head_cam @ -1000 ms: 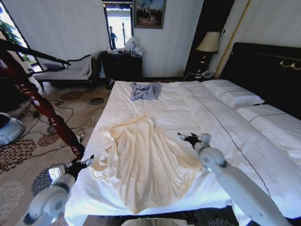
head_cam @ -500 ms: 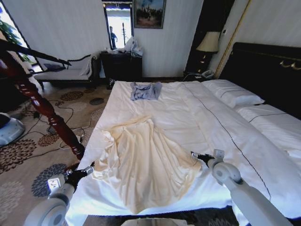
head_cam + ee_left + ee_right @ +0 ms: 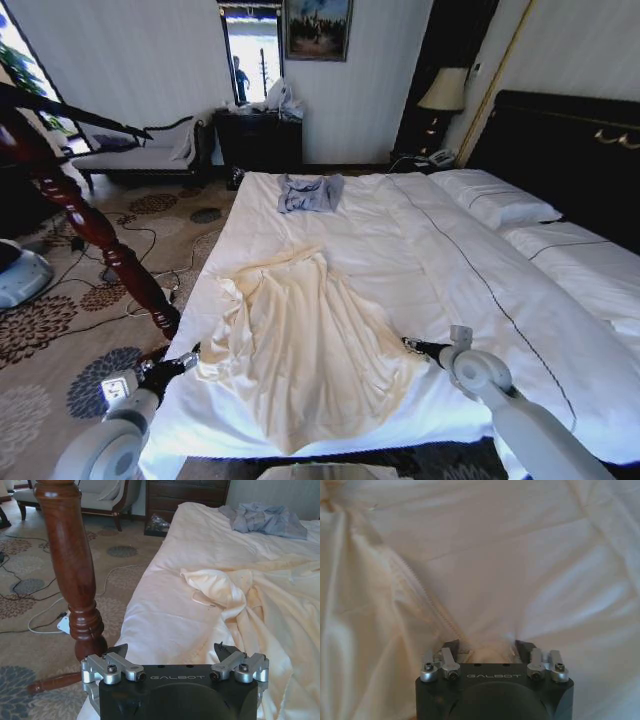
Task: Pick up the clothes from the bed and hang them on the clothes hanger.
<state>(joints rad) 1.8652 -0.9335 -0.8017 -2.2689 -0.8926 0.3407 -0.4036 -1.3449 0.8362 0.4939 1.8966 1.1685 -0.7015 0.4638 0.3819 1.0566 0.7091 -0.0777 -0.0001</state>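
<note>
Currently the clothes (image 3: 305,345), a long cream garment, lie spread flat and wrinkled on the near left part of the bed (image 3: 470,270), with the narrow upper end toward the far side and the wide hem toward the near edge. The right gripper (image 3: 408,343) rests low on the white duvet at the right edge of the garment. In the right wrist view the right gripper (image 3: 488,649) has its fingers (image 3: 451,647) partly closed, with a raised fold of the cream fabric (image 3: 370,605) and its stitched edge bunched between them; the fingers touch the cloth on both sides. The left gripper (image 3: 185,362) is positioned above the near left edge of the bed, beside the garment's left side. In the left wrist view the left gripper (image 3: 172,652) has its fingers spread wide apart and holds nothing; the cream garment (image 3: 240,600) lies beyond it on the duvet. A reddish-brown wooden post (image 3: 95,235) stands on the patterned carpet (image 3: 50,330) to the left of the bed, near the left gripper. A small grey-blue garment (image 3: 310,192) lies crumpled at the far end of the bed, well apart from the cream garment.
</note>
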